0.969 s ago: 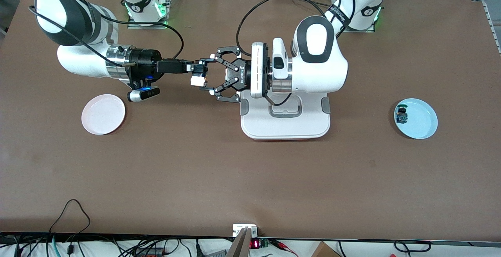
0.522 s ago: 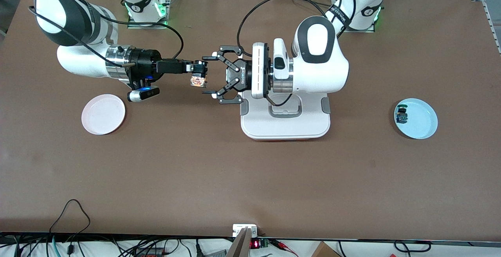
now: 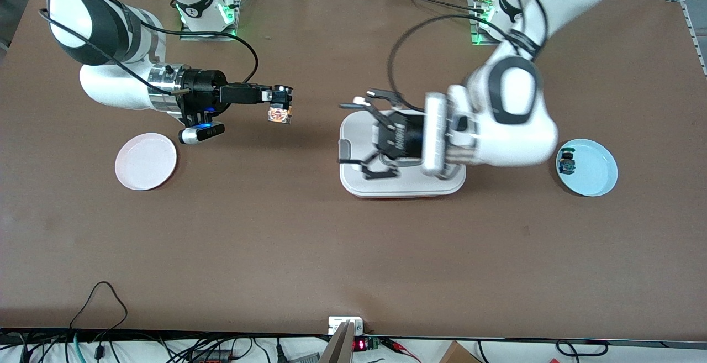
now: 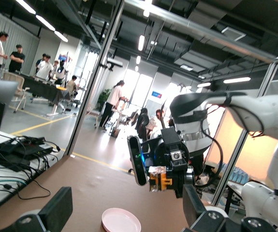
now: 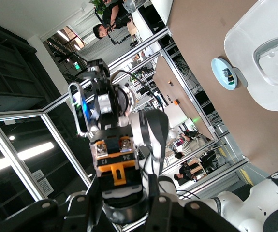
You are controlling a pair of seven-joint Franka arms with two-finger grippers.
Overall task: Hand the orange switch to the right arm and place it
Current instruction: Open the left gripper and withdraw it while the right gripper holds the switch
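On the small black-and-orange push-button switch (image 5: pixel 113 162), the numbers "12" and "24" are printed on its pale terminal strip. No other writing is legible anywhere here.

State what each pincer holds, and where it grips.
Right pincer clamps the orange switch by its black end; left pincer is open, holding nothing.

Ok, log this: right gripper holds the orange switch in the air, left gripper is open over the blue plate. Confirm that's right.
Not quite. The left gripper is open over the white tray, not the blue plate, as the front view shows. The right gripper does hold the orange switch in the air.
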